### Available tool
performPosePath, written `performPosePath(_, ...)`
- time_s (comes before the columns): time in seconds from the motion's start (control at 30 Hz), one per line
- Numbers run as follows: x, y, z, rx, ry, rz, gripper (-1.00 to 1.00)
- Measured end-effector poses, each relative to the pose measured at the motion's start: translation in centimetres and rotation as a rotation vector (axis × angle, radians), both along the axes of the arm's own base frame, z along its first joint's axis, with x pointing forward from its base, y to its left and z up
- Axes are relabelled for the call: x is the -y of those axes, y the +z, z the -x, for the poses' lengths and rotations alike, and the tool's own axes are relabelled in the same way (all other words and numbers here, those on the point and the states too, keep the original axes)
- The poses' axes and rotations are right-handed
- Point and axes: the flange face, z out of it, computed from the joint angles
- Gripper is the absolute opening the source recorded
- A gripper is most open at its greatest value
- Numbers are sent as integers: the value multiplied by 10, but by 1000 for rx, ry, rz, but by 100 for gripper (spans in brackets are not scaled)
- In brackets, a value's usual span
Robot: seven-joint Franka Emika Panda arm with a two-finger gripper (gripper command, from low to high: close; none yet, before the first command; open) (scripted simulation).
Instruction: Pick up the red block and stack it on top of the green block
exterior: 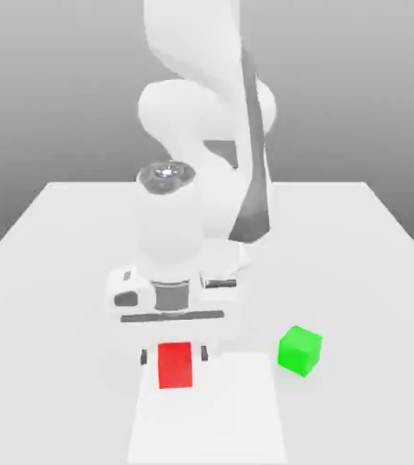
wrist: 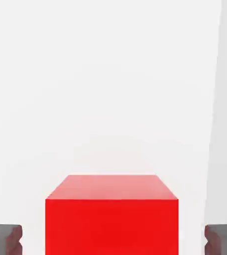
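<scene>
The red block [exterior: 175, 365] sits on the white table [exterior: 56, 272] near its front edge, a small bright-red cube. My gripper [exterior: 174, 356] hangs straight down over it, open, with one dark fingertip on each side of the cube and a narrow gap at both. In the hand view the red block [wrist: 112, 219] lies between the two grey fingertips [wrist: 5, 239], and neither touches it. The green block [exterior: 300, 351] rests on the table to the exterior view's right of the red one, about a hand's width away, with nothing touching it.
The arm's white body [exterior: 202, 100] rises behind the gripper, over the middle of the table. A paler rectangular patch [exterior: 207, 418] marks the tabletop under the red block. The table's edges run along the exterior view's left and right.
</scene>
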Motion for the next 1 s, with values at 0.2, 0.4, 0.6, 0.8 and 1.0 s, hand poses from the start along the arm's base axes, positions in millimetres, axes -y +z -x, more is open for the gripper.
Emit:
performPosePath(0.2,0,5,0,0,0,-1,-100)
performPosePath(0.4,0,55,0,0,0,-1,-100)
performPosePath(0.6,-115,84,12,0,361,-12,-100)
performPosePath(0.8,-195,81,44,-1,641,0,-100)
performPosePath(1.0,-196,34,46,-1,648,1,100)
